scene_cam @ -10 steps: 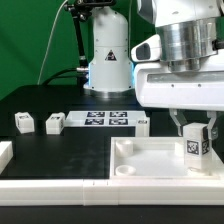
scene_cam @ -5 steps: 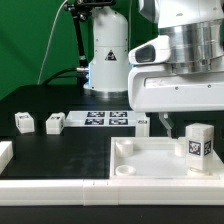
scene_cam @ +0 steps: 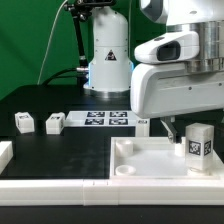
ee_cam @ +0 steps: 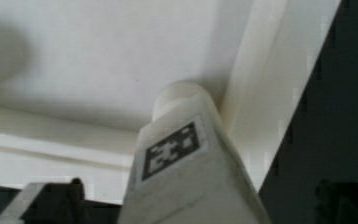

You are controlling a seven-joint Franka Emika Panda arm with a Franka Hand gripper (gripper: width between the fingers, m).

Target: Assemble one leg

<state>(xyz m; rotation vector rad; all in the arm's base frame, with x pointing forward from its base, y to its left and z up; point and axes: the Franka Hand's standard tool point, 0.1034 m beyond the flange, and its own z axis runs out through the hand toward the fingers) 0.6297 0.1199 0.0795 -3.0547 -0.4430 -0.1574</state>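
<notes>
While the leg (scene_cam: 198, 142) stands upright in the corner of the panel (scene_cam: 118, 165) at the exterior view's right, treat it as a light, stiff piece: a small plastic block that probably won't give under the fingers. Its smooth faces look likely to slip in a weak or crooked grip. It is taller than it is wide, so a sideways nudge could tip it. Whether its foot is fully seated in the corner socket, you cannot tell from here.

If you take it again, close on two opposite flat sides, near the upper half, squarely. The tag (ee_cam: 171, 152) marks one such side.

The gripper (scene_cam: 182, 122) hangs with its fingertips beside the leg and toward the exterior view's left. It is spread wider than the leg and holds nothing. In the wrist view both fingertips (ee_cam: 51, 205) flank the block with a gap on each side, touching neither it nor the panel.
</notes>
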